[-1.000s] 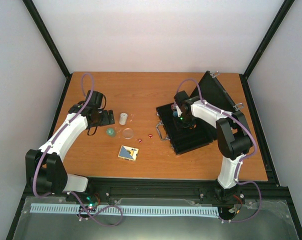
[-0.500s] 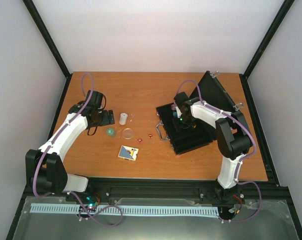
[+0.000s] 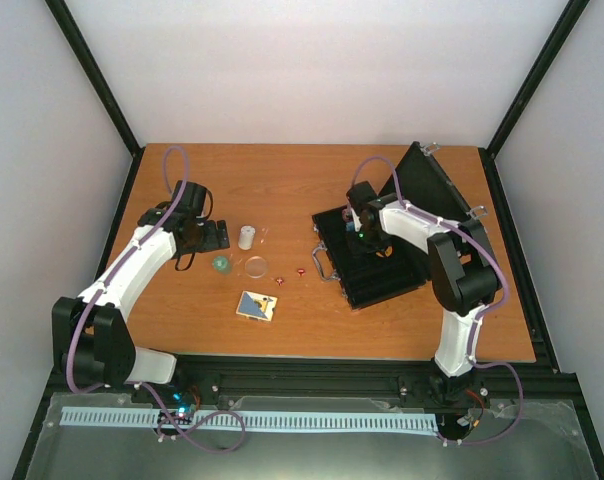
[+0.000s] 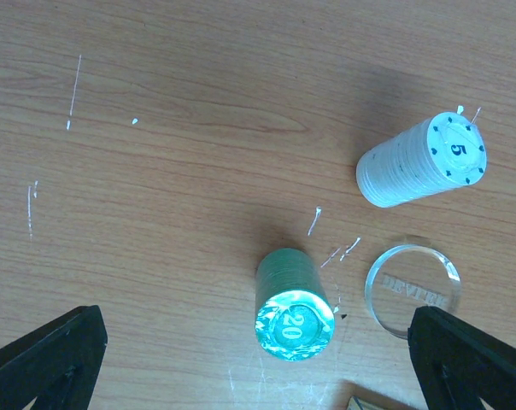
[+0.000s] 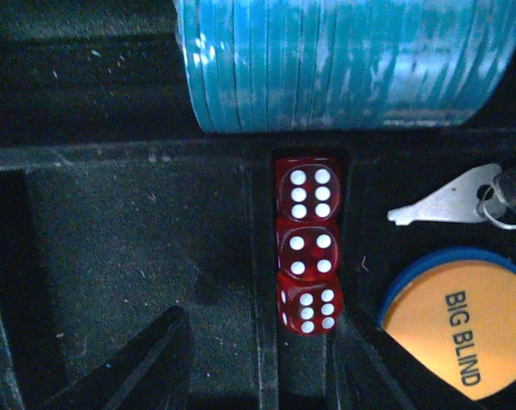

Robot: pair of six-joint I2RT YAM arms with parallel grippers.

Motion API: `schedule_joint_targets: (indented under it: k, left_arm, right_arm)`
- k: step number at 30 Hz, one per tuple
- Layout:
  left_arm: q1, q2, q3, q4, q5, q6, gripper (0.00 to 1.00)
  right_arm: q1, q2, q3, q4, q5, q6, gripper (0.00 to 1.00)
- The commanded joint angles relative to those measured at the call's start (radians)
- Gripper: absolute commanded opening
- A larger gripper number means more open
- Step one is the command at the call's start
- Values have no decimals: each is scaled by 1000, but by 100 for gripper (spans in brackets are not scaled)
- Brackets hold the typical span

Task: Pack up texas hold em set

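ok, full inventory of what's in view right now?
table: 1, brown wood
case: 1, black, lid open, right side of table
blue chips: 1 stack, in case
dice: 3, red, in a row in a case slot
key: 1, silver, in case
Big Blind disc: 1, orange, in case
white chips: 1 stack, on table
teal chips: 1 stack, on table
clear disc: 1, beside teal chips
loose red pieces: 2, probably dice, left of case
cards: 1 deck, tan and blue, table front
left hand: open, beside white chips
right hand: open, over case
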Motion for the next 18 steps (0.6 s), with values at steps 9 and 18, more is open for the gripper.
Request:
schedule_joint_targets:
  k: [9, 18]
  left_arm:
    - [3, 4, 23, 9, -15, -4, 100]
    - [3, 4, 43, -1, -10, 0, 100]
  right_arm:
    - [2, -25, 40, -2, -12, 11, 47]
    - [58, -109, 119, -126, -13, -2, 57]
